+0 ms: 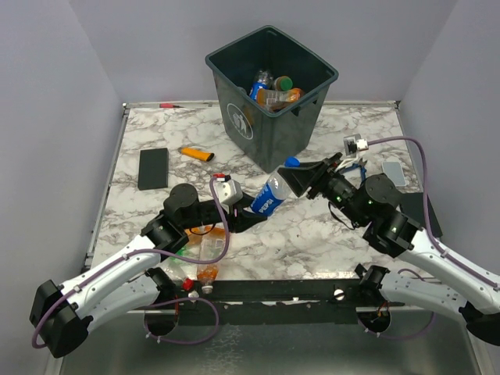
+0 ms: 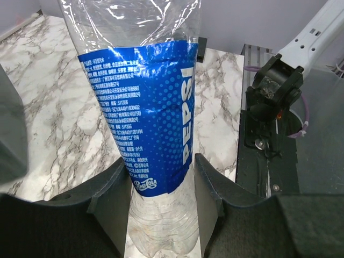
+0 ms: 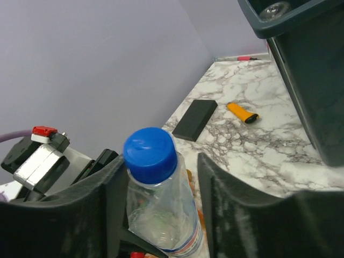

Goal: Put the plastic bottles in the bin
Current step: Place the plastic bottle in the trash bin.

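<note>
Two grippers meet on one Pepsi bottle (image 1: 269,195) at the centre of the frame, just below the bin (image 1: 291,133).

The Pepsi bottle is held aslant over the marble table (image 1: 312,234). Its long axis runs from lower left to upper right in the top view, and its blue cap (image 1: 291,162) is at the upper-right end, pointing toward the bin's near corner. The left gripper (image 1: 248,211) is clamped on the clear lower end below the blue label, with fingers pressed to both sides. The right gripper (image 1: 303,178) straddles the neck with its jaws spread wide, and its wrist view shows a gap beside the cap. Other bottles (image 1: 273,90) lie inside the bin. Loose bottles (image 1: 208,254) sit at lower left beside the left arm. An orange lighter (image 1: 195,154) and a black pad (image 1: 153,168) lie at upper left.
</note>
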Action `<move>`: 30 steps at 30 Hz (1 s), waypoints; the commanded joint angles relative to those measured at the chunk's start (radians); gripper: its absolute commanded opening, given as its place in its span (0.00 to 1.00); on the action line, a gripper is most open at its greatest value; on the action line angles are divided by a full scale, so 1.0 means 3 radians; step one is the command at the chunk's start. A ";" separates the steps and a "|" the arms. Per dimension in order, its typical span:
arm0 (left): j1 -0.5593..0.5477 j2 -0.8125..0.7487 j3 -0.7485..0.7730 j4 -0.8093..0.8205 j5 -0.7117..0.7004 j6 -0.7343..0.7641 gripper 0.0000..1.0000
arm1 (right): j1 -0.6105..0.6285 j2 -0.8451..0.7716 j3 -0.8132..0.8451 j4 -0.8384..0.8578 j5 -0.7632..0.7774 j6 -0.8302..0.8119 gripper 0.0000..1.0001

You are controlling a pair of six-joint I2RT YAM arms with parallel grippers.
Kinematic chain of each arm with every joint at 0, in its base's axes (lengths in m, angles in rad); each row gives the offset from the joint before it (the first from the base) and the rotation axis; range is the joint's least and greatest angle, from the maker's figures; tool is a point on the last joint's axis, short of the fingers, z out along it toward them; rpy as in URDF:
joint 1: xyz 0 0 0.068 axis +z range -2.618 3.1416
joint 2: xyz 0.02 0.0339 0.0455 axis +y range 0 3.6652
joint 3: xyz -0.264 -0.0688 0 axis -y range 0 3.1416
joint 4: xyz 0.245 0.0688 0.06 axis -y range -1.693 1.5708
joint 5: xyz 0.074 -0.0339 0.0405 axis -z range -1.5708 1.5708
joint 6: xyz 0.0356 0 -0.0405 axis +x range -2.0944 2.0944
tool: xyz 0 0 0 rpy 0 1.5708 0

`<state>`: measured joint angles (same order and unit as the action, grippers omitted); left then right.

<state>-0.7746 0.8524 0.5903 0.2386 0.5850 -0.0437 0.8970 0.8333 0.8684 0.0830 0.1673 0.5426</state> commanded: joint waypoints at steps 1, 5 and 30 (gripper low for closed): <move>-0.0030 -0.0034 -0.0037 0.0101 -0.0047 0.0009 0.10 | 0.0011 0.0054 0.0019 0.0152 0.0054 0.0009 0.47; -0.0027 -0.0044 -0.0034 0.0099 -0.0077 -0.0018 0.46 | 0.0011 0.0082 -0.0002 0.0197 -0.0043 -0.0019 0.28; -0.0010 0.0245 -0.0142 0.0864 -0.0035 -0.0892 0.98 | 0.0011 0.0238 -0.0195 0.0644 -0.1012 0.0089 0.01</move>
<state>-0.7784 0.9306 0.5583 0.4480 0.5514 -0.2939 0.8993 0.8989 0.8158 0.2157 -0.0917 0.5514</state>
